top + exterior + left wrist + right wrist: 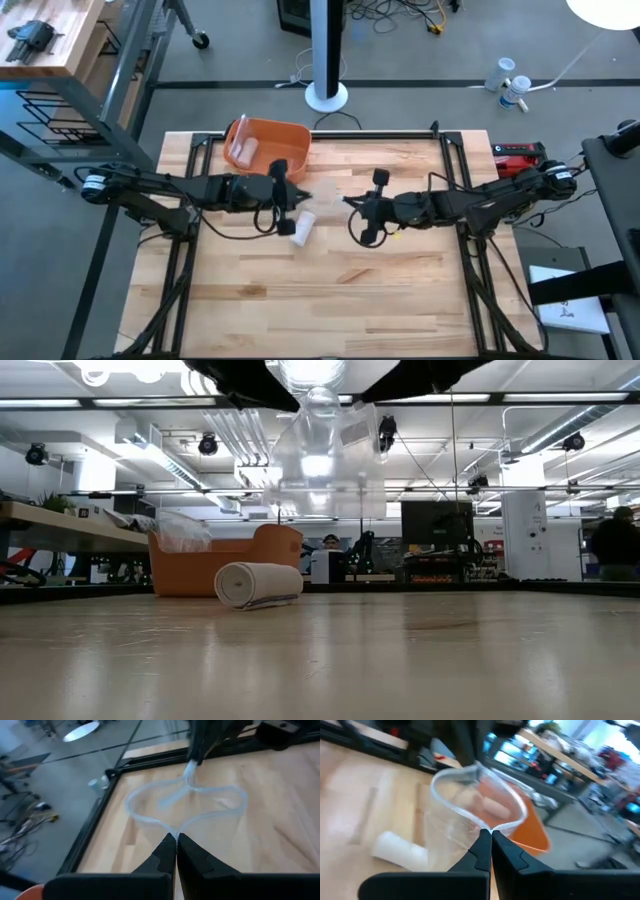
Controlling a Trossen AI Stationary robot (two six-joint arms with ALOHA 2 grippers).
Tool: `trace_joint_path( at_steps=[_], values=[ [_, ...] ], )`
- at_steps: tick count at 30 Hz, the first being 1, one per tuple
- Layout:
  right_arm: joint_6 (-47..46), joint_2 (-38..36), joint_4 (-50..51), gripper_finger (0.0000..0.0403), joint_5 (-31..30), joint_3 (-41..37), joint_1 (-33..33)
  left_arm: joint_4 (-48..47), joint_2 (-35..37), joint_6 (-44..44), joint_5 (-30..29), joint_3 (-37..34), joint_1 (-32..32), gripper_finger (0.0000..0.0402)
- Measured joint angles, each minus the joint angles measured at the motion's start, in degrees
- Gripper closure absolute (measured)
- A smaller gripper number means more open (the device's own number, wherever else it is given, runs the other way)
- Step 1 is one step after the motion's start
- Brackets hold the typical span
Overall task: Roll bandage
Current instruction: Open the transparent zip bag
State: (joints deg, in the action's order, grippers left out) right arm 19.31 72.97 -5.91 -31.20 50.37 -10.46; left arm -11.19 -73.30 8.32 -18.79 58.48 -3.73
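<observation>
High view: my left gripper and right gripper each pinch an opposite rim of a clear bag, I judge to spread its mouth for the bandage. That roll lies on the table just under the left gripper, near an orange bin. I can read no writing anywhere.

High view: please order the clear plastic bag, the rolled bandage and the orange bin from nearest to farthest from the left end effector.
From the left end effector:
1. Clear plastic bag, pinched, toward the right arm.
2. Rolled bandage, on the table below it in the picture.
3. Orange bin, at the far edge.
</observation>
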Motion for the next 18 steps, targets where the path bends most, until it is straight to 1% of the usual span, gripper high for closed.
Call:
trace_joint_path(
  at_steps=[3, 7, 8, 12, 13, 15, 16, 18],
  values=[
    [-0.3, 0.0, -1.2, 0.0403, 3.8, 0.0, 0.0, 1.2, -0.5, 0.2, 1.8, 0.0, -0.1, 0.0401],
    [-0.7, 0.0, -3.5, 0.0403, 6.5, 0.0, 0.0, 2.7, -1.8, 0.4, 3.1, 0.0, 0.0, 0.0401],
    [-0.7, 0.0, -3.4, 0.0403, 6.7, 0.0, 0.0, 2.9, -2.2, 1.0, 4.8, 0.0, 0.1, 0.0401],
    [-0.8, 0.0, -3.0, 0.0403, 5.4, 0.0, 0.2, 2.3, -3.7, 5.4, 15.0, 0.0, -0.1, 0.0401],
    [-0.8, 0.0, -2.8, 0.0403, 5.3, 0.0, 0.2, 1.9, -4.0, 6.1, 16.2, 0.0, -0.3, 0.0401],
    [-1.0, 0.0, -2.8, 0.0403, 5.2, 0.0, 0.2, 1.7, -4.4, 6.4, 16.2, -0.1, -0.4, 0.0401],
    [-1.3, 0.0, -2.7, 0.0403, 5.4, 0.0, 0.2, 1.7, -4.6, 6.2, 15.1, 0.1, -0.4, 0.0401],
    [-1.4, 0.2, -2.7, 0.0403, 6.8, 0.0, 0.2, 1.9, -4.9, 4.5, 10.8, 0.9, -0.2, 0.0401]
  ],
)
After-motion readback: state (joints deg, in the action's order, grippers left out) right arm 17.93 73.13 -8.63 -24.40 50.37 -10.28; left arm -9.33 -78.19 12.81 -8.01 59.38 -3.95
